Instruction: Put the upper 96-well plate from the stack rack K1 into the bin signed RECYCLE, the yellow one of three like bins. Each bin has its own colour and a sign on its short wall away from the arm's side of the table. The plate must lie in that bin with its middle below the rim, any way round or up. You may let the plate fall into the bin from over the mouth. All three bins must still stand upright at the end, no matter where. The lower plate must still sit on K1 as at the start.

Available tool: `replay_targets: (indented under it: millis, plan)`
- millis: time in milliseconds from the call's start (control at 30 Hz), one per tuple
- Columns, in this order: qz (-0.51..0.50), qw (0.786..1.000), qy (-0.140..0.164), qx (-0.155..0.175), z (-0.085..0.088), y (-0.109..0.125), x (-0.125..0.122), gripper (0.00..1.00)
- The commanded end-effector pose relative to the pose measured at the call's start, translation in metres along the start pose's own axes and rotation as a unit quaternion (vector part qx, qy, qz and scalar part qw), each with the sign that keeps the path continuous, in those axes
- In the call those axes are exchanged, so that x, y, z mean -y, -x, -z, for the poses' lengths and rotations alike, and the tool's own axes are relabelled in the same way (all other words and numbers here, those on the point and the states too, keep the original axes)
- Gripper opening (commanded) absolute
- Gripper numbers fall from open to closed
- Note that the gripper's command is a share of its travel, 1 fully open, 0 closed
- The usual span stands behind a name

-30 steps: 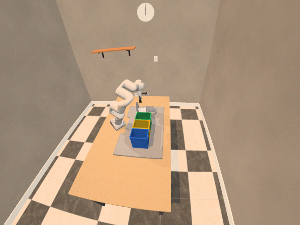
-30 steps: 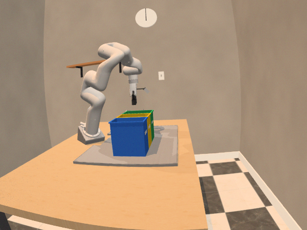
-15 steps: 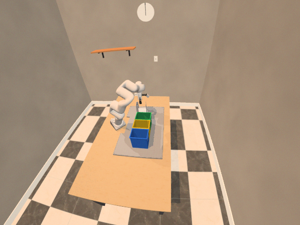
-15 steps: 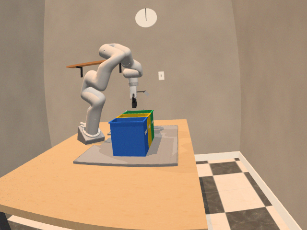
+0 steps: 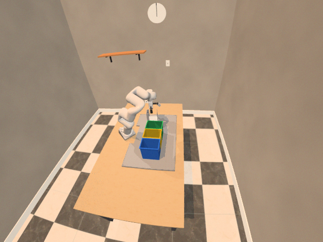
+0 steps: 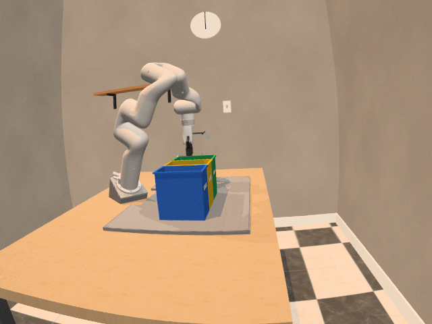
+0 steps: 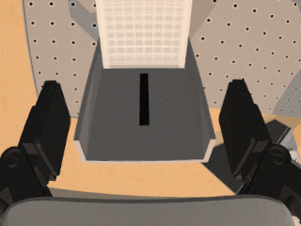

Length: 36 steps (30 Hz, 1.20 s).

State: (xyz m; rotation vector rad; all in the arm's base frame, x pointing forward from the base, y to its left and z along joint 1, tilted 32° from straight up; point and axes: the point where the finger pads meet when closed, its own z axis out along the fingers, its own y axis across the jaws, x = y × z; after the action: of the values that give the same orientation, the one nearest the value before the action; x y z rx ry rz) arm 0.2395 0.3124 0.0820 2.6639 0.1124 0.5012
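The white 96-well plate (image 7: 146, 10) lies on top of the grey stack rack K1 (image 7: 145, 113), seen from above in the wrist view. The rack's grey end with a black slot is nearer to me than the plate. My gripper (image 7: 144, 99) is open and empty above the rack, one black finger on each side of it. In the top view the gripper (image 5: 150, 107) hangs over the rack and plate (image 5: 152, 117) behind the green bin. The yellow bin (image 5: 152, 133) stands in the middle of the row of three bins. The lower plate is hidden.
A green bin (image 5: 154, 125) stands between the rack and the yellow bin. A blue bin (image 5: 150, 148) stands at the near end of the row. All three stand upright, touching, on a grey mat (image 5: 152, 141). The arm's base (image 5: 126, 132) is to their left.
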Motion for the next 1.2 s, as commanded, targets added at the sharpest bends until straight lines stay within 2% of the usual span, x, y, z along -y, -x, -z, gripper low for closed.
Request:
replay_targets:
  millis: [0, 1167]
  plan:
    - [-0.001, 1.0, -0.002, -0.001, -0.004, -0.001, 0.001, 1.0]
    - [-0.001, 1.0, -0.002, -0.001, -0.056, -0.001, 0.001, 1.0]
